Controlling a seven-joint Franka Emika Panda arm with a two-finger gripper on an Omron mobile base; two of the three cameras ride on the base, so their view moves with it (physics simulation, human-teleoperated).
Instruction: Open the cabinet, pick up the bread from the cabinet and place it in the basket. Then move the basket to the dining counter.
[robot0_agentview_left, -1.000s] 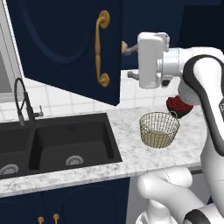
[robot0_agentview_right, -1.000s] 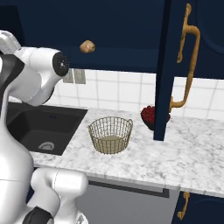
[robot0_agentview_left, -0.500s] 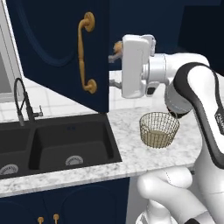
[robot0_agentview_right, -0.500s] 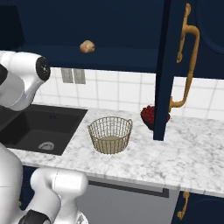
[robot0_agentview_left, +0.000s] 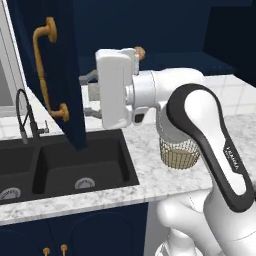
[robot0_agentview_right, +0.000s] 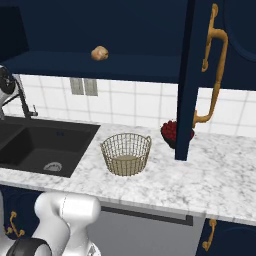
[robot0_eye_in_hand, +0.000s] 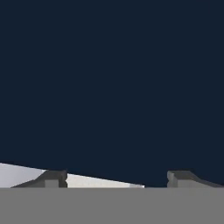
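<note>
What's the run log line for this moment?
cabinet: doors open | bread: on cabinet shelf | basket: empty, on sink counter | hand: open, facing left door

Open cabinet door (robot0_agentview_left: 47, 75) jutting over sink (robot0_agentview_left: 60, 165), bread (robot0_agentview_right: 99, 53) on unobstructed shelf, open counter around basket (robot0_agentview_right: 126, 153)

cabinet door (robot0_agentview_left: 50, 70) — further open now

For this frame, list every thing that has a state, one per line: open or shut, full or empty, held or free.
cabinet: both doors swung open
bread: free, lying on the cabinet shelf
basket: empty, upright on the counter
gripper: open, holding nothing, facing a dark navy surface
sink: empty
</note>
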